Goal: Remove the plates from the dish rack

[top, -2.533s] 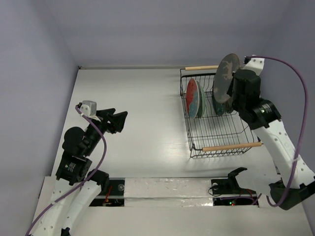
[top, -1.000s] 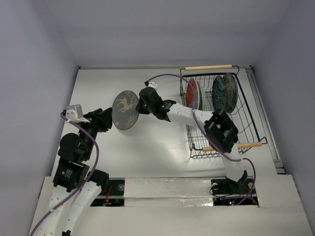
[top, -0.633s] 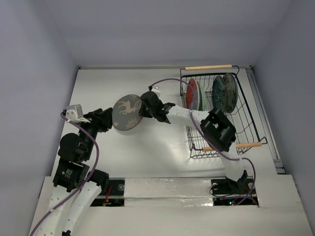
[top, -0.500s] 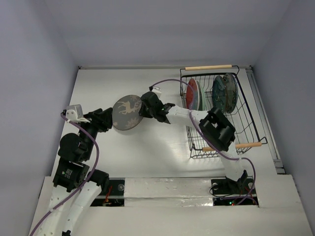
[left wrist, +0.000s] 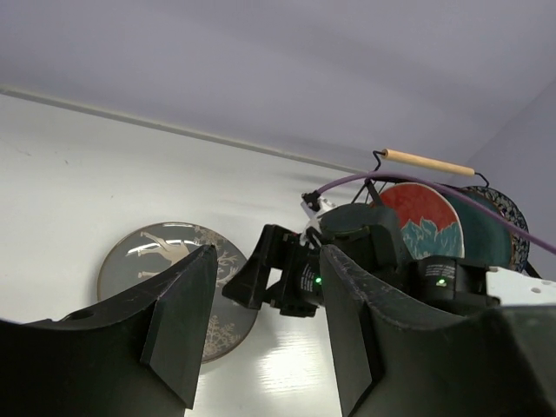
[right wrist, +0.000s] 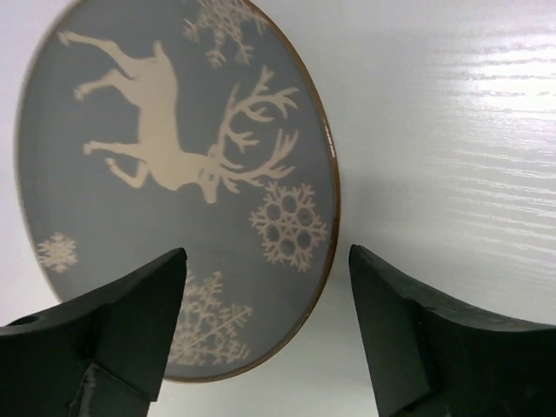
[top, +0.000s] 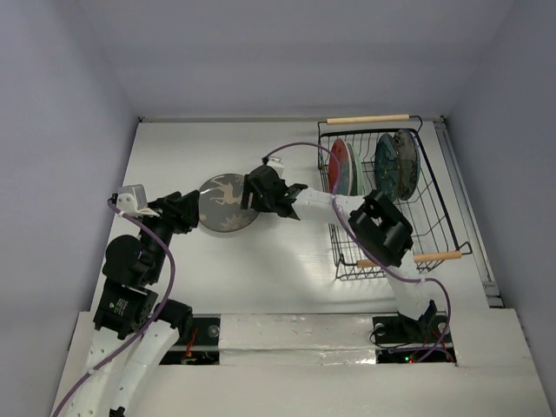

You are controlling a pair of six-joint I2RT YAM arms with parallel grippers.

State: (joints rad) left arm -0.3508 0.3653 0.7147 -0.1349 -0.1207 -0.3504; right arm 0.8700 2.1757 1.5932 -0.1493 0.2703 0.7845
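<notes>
The dark grey deer plate (top: 228,202) (right wrist: 174,174) (left wrist: 143,265) lies flat on the table, left of the dish rack (top: 432,224). My right gripper (top: 248,195) (right wrist: 268,252) is open just above the plate's right rim, one finger on each side of the rim and neither touching it. Just left of the plate, my left gripper (top: 192,211) (left wrist: 269,252) is open and empty, facing the plate and the right gripper's fingers (left wrist: 248,278). Standing on edge in the rack are a red plate with a teal flower (top: 340,167) (left wrist: 424,217), a teal-green plate (top: 354,178) and a patterned plate (top: 396,165).
The right arm (top: 334,204) stretches low across the table from in front of the rack's right part, over the rack, to the plate. The rack has wooden handles at the back (top: 367,119) and front (top: 437,255). Walls close in the table at the back and on both sides.
The right gripper lowered the deer plate from tilted to flat on the table and opened its jaws, letting it go. The left arm stayed still.
</notes>
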